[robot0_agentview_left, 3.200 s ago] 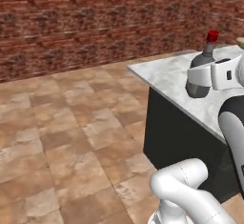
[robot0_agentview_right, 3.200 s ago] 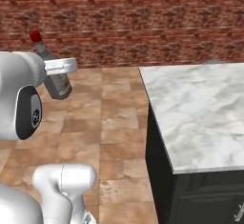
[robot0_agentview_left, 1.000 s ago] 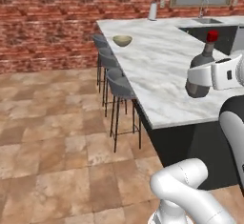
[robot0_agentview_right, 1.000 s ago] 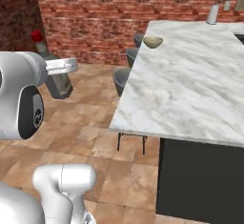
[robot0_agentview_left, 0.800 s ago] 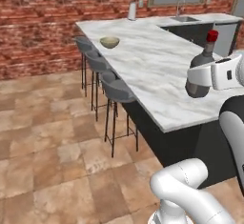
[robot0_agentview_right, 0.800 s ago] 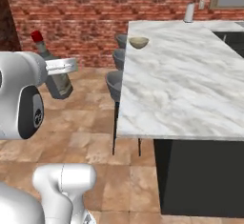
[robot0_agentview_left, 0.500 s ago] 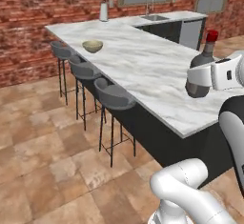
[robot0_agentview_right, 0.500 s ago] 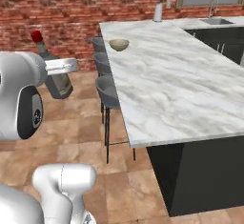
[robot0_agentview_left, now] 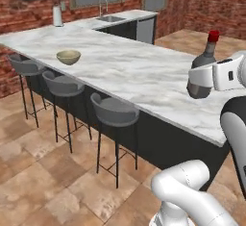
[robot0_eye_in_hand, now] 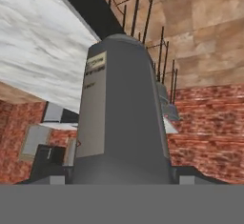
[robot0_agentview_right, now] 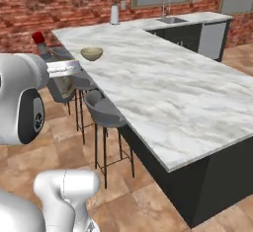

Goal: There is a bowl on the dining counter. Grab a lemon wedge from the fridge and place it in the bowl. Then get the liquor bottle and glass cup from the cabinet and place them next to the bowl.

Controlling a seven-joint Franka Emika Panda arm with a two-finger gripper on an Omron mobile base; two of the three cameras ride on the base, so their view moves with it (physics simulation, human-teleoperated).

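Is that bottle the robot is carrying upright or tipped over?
Upright: the liquor bottle stands in the hand with its red cap on top.

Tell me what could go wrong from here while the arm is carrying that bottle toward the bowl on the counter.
1. The liquor bottle is held high in the gripper, well off the dining counter; a slip during driving would likely drop it to the floor.
2. The bowl sits near the counter edge above the stools, so a careless placement could nudge it off.
3. The stools line that side, so the base may have to stand away and reach far.
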